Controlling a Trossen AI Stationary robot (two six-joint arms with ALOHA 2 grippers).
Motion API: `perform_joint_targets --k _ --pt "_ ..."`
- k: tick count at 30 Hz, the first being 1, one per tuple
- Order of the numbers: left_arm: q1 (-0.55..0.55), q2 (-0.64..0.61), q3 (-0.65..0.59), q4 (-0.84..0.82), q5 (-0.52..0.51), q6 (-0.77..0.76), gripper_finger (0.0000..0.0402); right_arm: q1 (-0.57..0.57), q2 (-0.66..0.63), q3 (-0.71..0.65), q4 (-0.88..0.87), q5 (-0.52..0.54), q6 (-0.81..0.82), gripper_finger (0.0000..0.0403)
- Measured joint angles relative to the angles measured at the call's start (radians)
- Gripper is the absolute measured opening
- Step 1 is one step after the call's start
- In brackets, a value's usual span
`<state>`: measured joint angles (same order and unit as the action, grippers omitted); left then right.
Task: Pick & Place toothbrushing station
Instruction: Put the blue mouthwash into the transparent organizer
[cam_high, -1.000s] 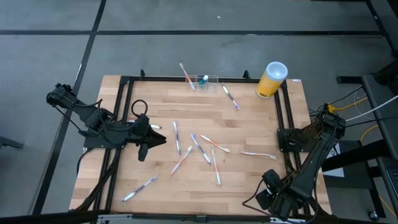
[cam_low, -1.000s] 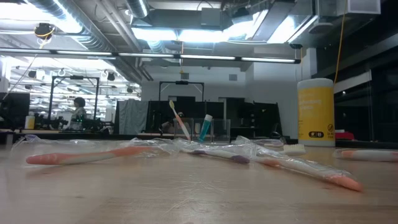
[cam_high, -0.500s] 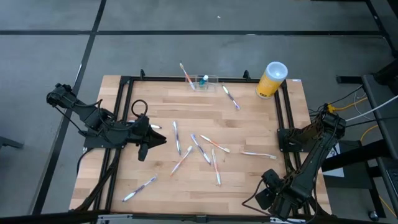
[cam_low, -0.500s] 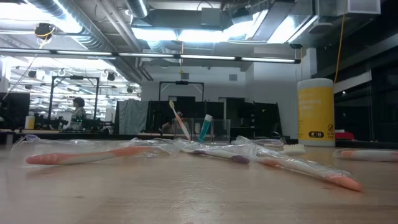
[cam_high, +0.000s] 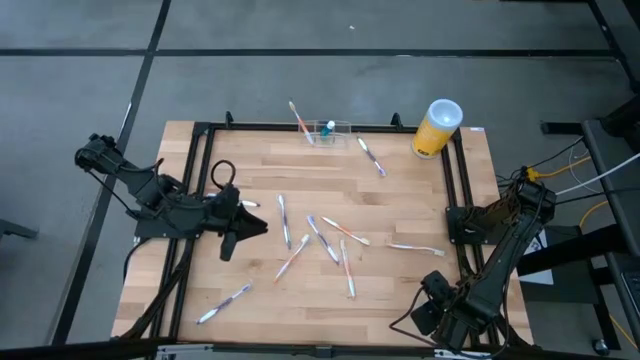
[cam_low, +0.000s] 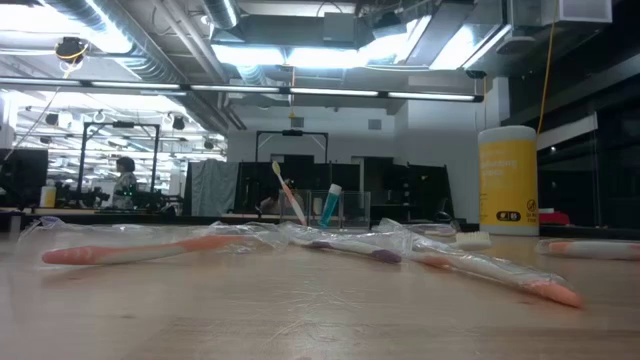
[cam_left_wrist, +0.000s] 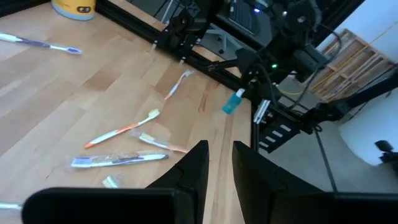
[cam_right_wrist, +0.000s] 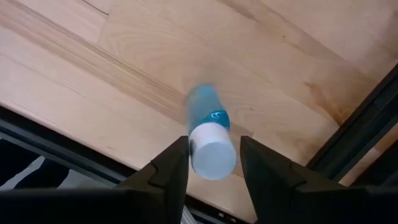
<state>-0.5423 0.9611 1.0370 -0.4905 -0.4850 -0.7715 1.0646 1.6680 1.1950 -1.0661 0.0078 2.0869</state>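
The toothbrushing station (cam_high: 331, 131) is a small see-through holder at the table's far edge. A toothbrush leans in it and a blue tube stands in it; it also shows in the low view (cam_low: 335, 206). My right gripper (cam_right_wrist: 213, 163) is over the table's near right corner (cam_high: 437, 285), closing on a blue tube with a white cap (cam_right_wrist: 209, 134). My left gripper (cam_left_wrist: 220, 163) hovers over the table's left side (cam_high: 252, 222), empty, with a narrow gap between its fingers. My right gripper is about to pinch the tube at its white cap end (cam_right_wrist: 213, 151) between its two fingers. The fingers point down at the table from above. The tube stands below them, blue body toward the wood, on the table; the left wrist view (cam_left_wrist: 232, 102) shows it standing there.
Several wrapped toothbrushes (cam_high: 322, 240) lie scattered over the middle of the table, one near the front left (cam_high: 224, 302) and one near the station (cam_high: 371, 157). A yellow cylinder with a white top (cam_high: 436, 127) stands at the far right. A black frame (cam_high: 458, 200) edges the table.
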Motion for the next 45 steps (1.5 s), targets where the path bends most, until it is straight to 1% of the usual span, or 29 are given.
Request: perform_joint_targets --k 3,8,13,17,21,23,27,30,32,35,39,42,45 --pt "-0.008 0.0 0.0 0.002 -0.001 0.0 0.0068 0.0 0.0 -0.001 0.004 0.0 0.0 0.013" --pt "-0.014 0.0 0.0 0.002 -0.008 0.0 0.0068 0.0 0.0 -0.001 0.02 0.004 -0.003 0.0094" --pt "-0.014 0.0 0.0 0.01 -0.013 0.0 0.0068 0.0 0.0 -0.001 0.057 0.041 -0.008 0.0093" --pt "-0.014 0.0 0.0 0.024 -0.014 0.0 0.0068 -0.013 0.0 0.019 0.066 0.118 -0.017 0.0093" --pt "-0.014 0.0 0.0 0.024 -0.014 0.0 0.0068 -0.072 0.0 0.061 0.058 0.265 -0.076 0.0093" --pt "-0.014 0.0 0.0 0.023 -0.022 0.0 0.0068 -0.123 0.0 0.089 0.061 0.343 -0.141 0.0093" --pt "-0.014 0.0 0.0 0.002 -0.042 0.0 0.0068 -0.248 0.0 0.158 0.064 0.51 -0.333 0.0093" --pt "-0.017 -0.001 0.0 -0.054 -0.08 -0.007 0.0068 -0.355 -0.008 0.221 0.081 0.612 -0.55 0.0093" --pt "-0.024 -0.003 0.0 -0.101 -0.119 -0.019 0.0068 -0.432 -0.017 0.261 0.103 0.64 -0.73 0.0093" --pt "-0.028 -0.011 0.0 -0.163 -0.172 -0.046 0.0068 -0.552 -0.041 0.309 0.107 0.631 -0.99 0.0093" --pt "-0.051 -0.053 0.0 -0.224 -0.243 -0.087 0.0068 -0.743 -0.115 0.332 0.12 0.563 -1.271 0.0093" --pt "-0.079 -0.095 0.0 -0.275 -0.316 -0.111 0.0068 -0.922 -0.167 0.333 0.169 0.441 -1.432 0.0093" --pt "-0.094 -0.129 0.0 -0.329 -0.372 -0.131 0.0068 -1.106 -0.182 0.333 0.252 0.28 -1.555 0.0093"
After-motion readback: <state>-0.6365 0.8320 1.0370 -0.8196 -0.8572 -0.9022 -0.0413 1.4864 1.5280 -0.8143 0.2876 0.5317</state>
